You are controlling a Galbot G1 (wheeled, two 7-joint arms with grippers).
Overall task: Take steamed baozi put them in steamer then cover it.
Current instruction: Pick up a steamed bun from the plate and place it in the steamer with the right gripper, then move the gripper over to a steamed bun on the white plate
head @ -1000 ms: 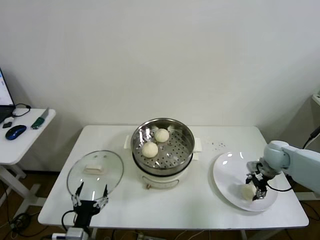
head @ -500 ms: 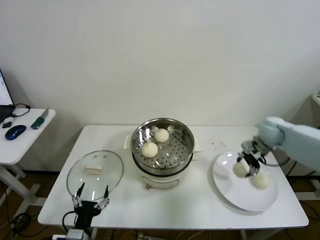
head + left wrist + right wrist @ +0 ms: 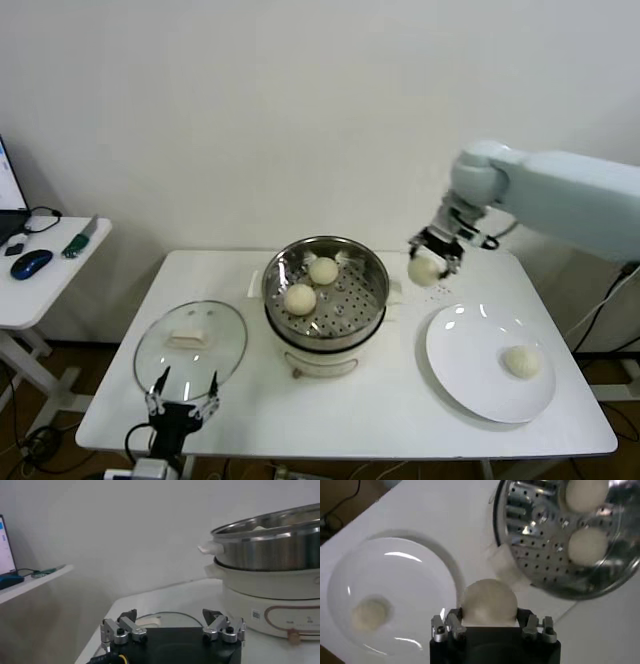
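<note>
Steamer (image 3: 325,295) sits mid-table in the head view with two baozi already on its perforated tray, one (image 3: 323,270) toward 12 o'clock and one (image 3: 300,298) at about 9. The right gripper (image 3: 430,262) is up in the air off the pot's 3 o'clock side, over the table between pot and plate (image 3: 462,372), clamped on a third baozi (image 3: 425,269). Fourth baozi (image 3: 520,361) is alone on the plate, toward its 3 o'clock edge. The glass lid (image 3: 191,341) lies flat at the table's 8 o'clock, and the left gripper (image 3: 181,392) is parked at the lid's 6 o'clock edge, fingers spread wide with nothing in them. Left wrist view: the left gripper (image 3: 172,628) is wide open low over the table, the lid's rim (image 3: 165,614) just beyond it, the steamer (image 3: 267,545) near on its white base. Right wrist view: the right gripper (image 3: 492,623) has its fingers pinched on the baozi (image 3: 489,603), with the plate (image 3: 415,587) and the last baozi (image 3: 369,614) below on one side and the steamer (image 3: 545,545) with its two buns on the other.
</note>
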